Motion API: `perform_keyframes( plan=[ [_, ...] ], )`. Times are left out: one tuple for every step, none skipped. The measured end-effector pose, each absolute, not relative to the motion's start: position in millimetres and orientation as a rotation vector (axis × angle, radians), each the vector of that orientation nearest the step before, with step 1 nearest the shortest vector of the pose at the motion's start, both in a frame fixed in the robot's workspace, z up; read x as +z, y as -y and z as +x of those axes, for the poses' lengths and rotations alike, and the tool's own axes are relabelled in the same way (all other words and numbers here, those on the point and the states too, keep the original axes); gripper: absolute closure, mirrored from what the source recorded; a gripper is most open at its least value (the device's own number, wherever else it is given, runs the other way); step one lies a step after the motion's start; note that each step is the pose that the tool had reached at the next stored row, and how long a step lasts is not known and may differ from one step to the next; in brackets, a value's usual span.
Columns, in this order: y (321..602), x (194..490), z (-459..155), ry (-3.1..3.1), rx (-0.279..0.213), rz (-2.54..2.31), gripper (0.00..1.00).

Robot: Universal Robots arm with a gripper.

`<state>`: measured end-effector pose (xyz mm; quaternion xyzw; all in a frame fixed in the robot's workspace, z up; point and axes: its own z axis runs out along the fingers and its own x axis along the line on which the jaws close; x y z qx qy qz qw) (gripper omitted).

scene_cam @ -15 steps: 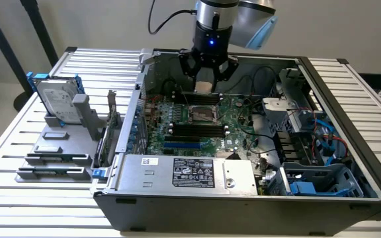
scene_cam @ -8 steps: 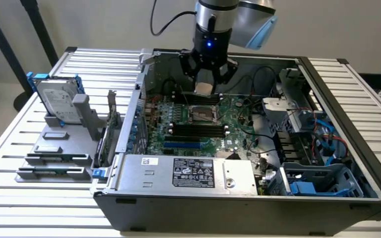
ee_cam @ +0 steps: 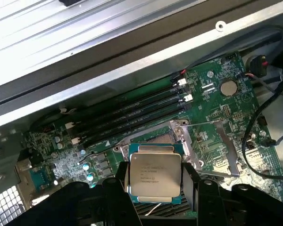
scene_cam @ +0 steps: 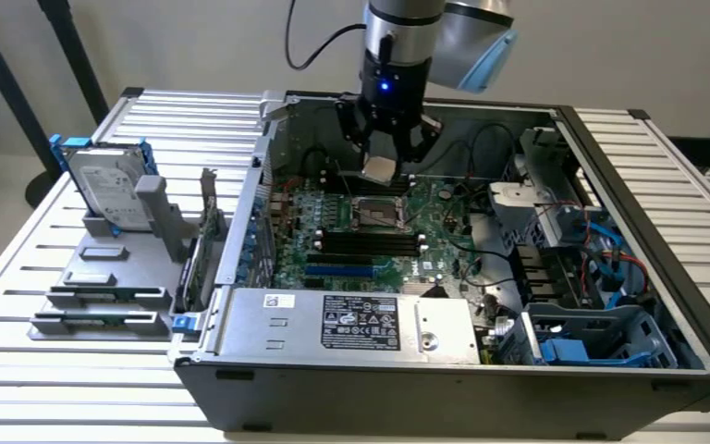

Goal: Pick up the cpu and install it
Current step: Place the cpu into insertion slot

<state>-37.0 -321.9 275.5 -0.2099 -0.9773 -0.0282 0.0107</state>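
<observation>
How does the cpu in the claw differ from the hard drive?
Size: the cpu is a small square chip; the hard drive is a far larger slab. Pose: the cpu hangs in the air; the hard drive stands on edge in a grey stand. State: the claw grips the cpu over the motherboard inside the case; the hard drive sits untouched outside it. Both have silver-grey metal faces.

exterior view looks down on the whole open case; wrist view sits close above the shared motherboard.
</observation>
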Motion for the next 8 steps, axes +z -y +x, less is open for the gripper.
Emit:
perform_keyframes(
  plan=[
    [321.9,274.8,-37.1,3.044,-0.088,-0.683,0.45],
    [321.9,274.1,-37.0,3.038,-0.089,-0.71,0.45],
    [321.9,273.4,-37.1,3.031,-0.089,-0.74,0.45],
    [321.9,272.7,-37.0,3.025,-0.089,-0.767,0.45],
    [321.9,272.1,-37.0,3.019,-0.09,-0.795,0.45],
    [321.9,271.4,-37.1,3.012,-0.09,-0.822,0.45],
    [321.9,270.8,-37.0,3.005,-0.09,-0.849,0.45],
    [321.9,270.1,-37.0,2.998,-0.09,-0.876,0.45]
  ],
)
